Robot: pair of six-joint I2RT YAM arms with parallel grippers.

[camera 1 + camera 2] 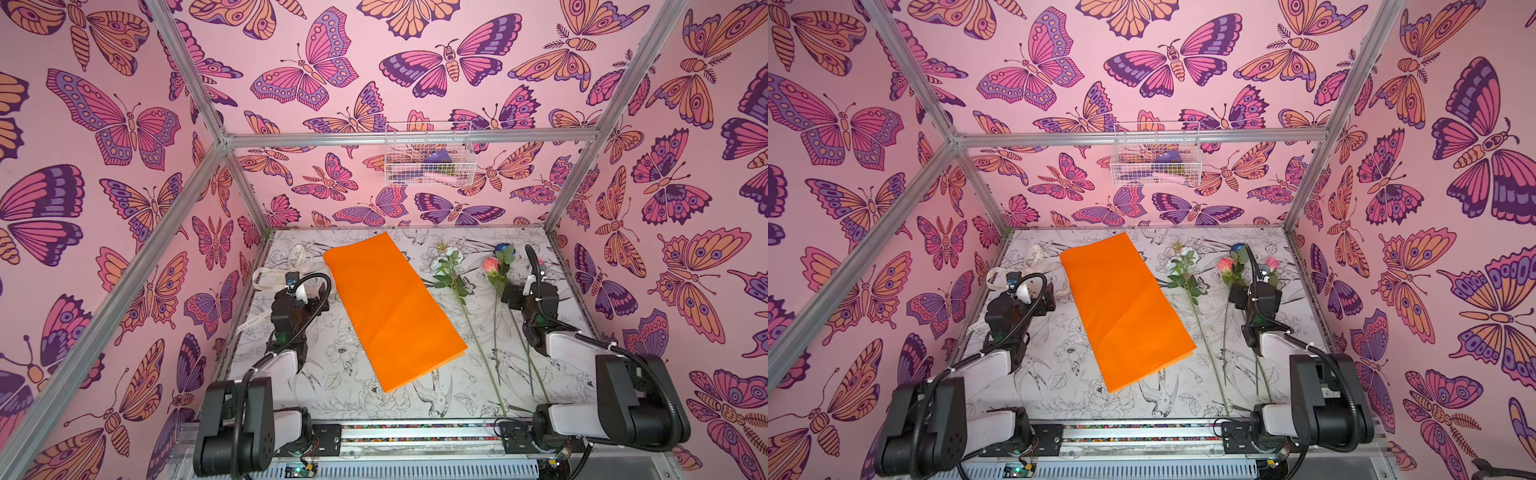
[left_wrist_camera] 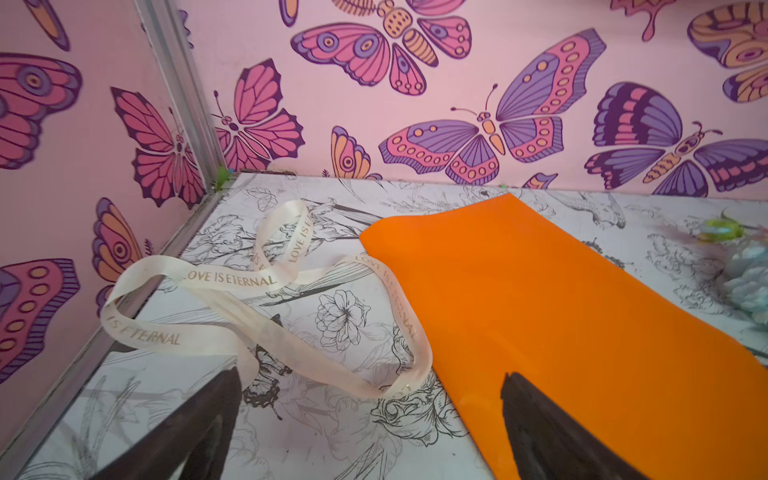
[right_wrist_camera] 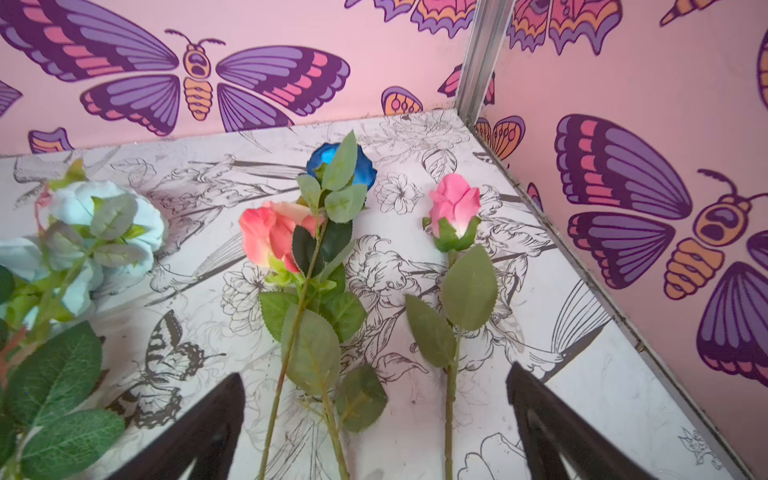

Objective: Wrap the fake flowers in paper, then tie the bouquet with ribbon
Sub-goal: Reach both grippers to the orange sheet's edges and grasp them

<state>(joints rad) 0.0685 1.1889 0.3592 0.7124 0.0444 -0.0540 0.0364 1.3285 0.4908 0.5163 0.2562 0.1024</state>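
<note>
The left claw (image 2: 372,376) is held spread and empty above the table (image 2: 316,436). A lettered ribbon (image 2: 232,316) is seen just ahead of it, and the orange paper (image 2: 540,299) is partly hidden by one finger. The right claw (image 3: 376,374) is likewise spread and empty. Loose roses (image 3: 274,237) are laid ahead of it, their stems cut off between its fingers. The pale rose (image 3: 83,216) is blurred.

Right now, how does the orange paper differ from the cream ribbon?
The orange paper is a wide flat sheet in the middle of the table; the cream ribbon is a narrow strip, looped and twisted, at its left edge. The paper is plain; the ribbon carries gold lettering. Both lie loose, neither gripped.
</note>
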